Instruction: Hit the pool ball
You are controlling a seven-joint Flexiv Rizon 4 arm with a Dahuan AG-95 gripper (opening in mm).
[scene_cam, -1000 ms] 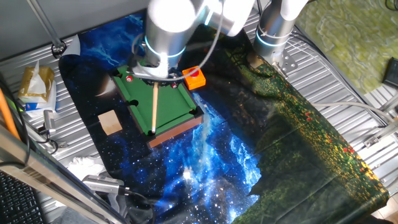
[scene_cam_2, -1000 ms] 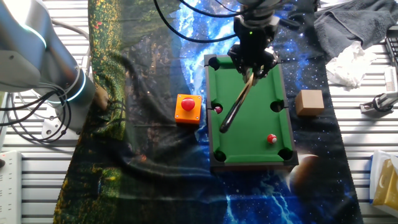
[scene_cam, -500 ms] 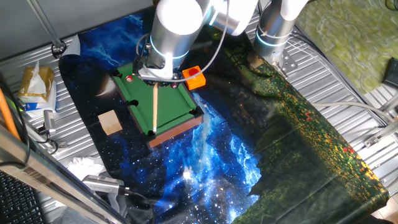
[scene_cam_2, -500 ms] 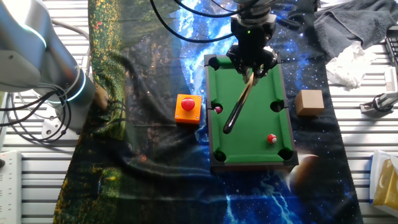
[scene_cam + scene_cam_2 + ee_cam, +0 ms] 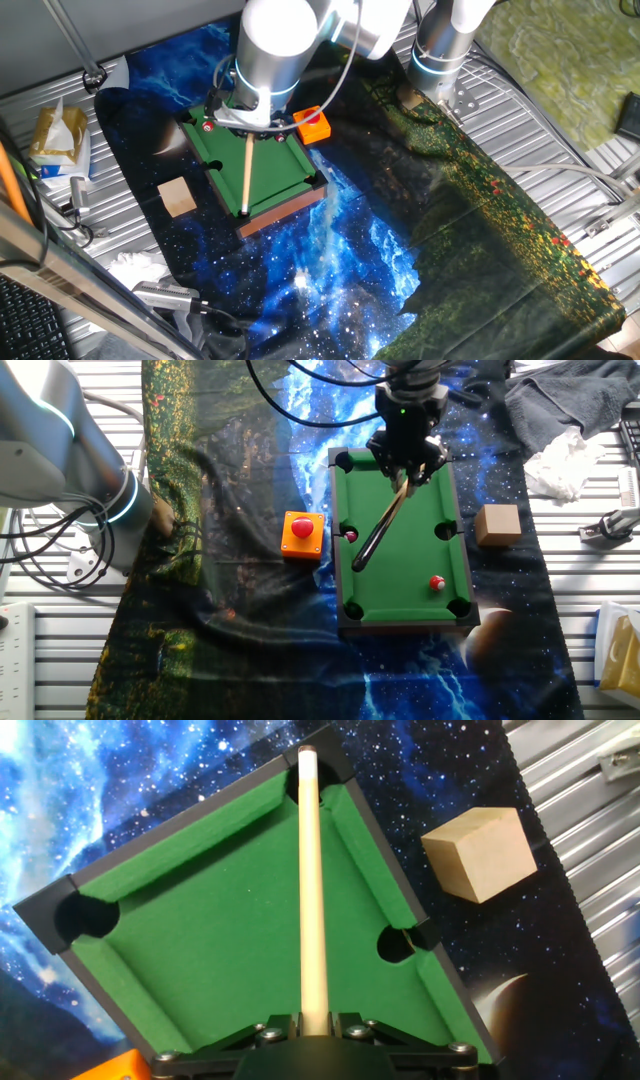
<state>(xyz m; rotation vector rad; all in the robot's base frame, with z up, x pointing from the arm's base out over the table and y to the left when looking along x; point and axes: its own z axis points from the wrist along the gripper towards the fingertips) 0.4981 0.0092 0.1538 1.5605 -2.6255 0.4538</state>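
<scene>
Your fingers (image 5: 405,468) are clamped on the cue stick (image 5: 380,520), angled across the miniature green table (image 5: 400,590). The pool ball (image 5: 437,583) sits near a corner pocket, well apart from the cue tip.

Ribbed metal table (image 5: 60,660), mostly covered by a printed cloth (image 5: 230,560): starry blue at one end, dark forest with flecks of orange at the other. On the cloth, centre of the other fixed view, a miniature green pool table (image 5: 405,550) with a wooden rim. Just left of it, an orange box with a red button (image 5: 302,534). Right of it, a pale wooden block (image 5: 497,525), near but apart. Upper right, crumpled white tissue (image 5: 565,460) and grey fabric (image 5: 560,395) on bare metal. Lower right edge, a yellowish packet (image 5: 620,650).
</scene>
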